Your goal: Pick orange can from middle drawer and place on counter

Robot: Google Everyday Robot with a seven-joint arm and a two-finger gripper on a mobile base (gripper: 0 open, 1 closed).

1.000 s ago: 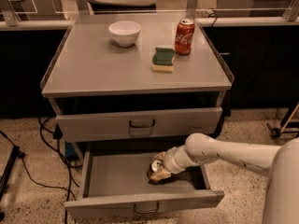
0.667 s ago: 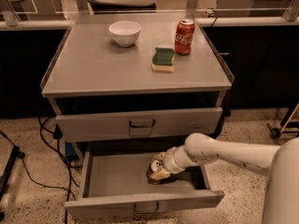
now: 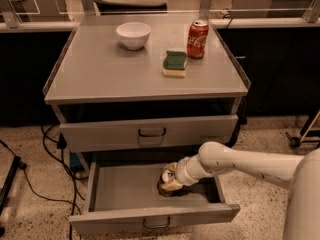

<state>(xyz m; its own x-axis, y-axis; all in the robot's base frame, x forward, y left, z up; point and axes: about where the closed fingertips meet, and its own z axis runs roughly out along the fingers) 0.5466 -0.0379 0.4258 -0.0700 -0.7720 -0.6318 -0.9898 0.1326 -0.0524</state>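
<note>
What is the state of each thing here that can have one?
middle drawer: pulled open.
upper drawer: closed.
orange can: inside the middle drawer, at the gripper.
gripper: in the middle drawer, at the orange can.
Coca-Cola can: upright on the counter.
bowl: upright, apparently empty.
sponge: flat, green side up.

You see the pincer (image 3: 173, 178) at 6 o'clock, down in the middle drawer (image 3: 115, 218), masking part of the orange can (image 3: 165, 187), whose print is too small to read. The arm (image 3: 250, 164) is cut off at 4 o'clock.
</note>
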